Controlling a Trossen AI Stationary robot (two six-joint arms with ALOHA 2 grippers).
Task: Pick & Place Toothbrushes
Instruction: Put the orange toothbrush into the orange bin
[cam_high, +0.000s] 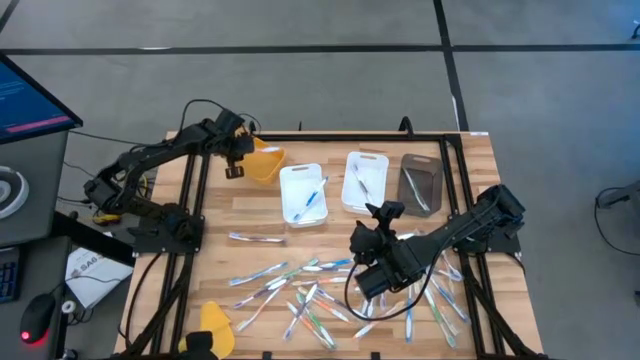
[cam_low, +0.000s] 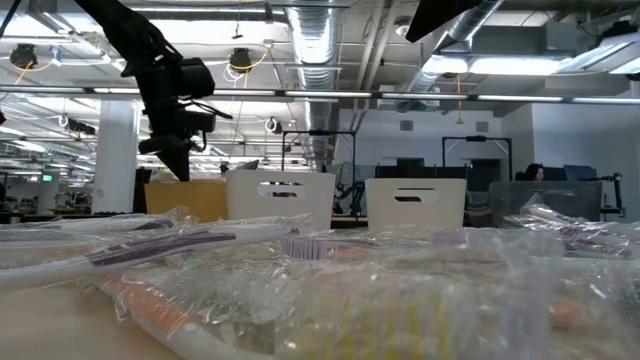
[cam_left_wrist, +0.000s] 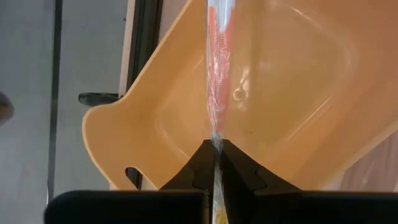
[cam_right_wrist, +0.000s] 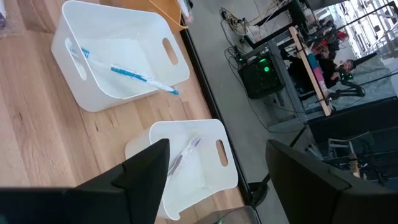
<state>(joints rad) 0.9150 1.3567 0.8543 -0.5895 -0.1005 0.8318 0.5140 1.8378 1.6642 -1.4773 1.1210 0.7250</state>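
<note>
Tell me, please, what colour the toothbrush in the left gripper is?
Orange-pink, in clear wrap: the wrapped toothbrush, over the yellow plastic tray; left wrist view.

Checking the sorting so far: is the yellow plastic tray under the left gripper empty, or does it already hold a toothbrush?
Empty, as far as shown: the yellow plastic tray has a bare floor; the left gripper holds a wrapped orange toothbrush above it.
</note>
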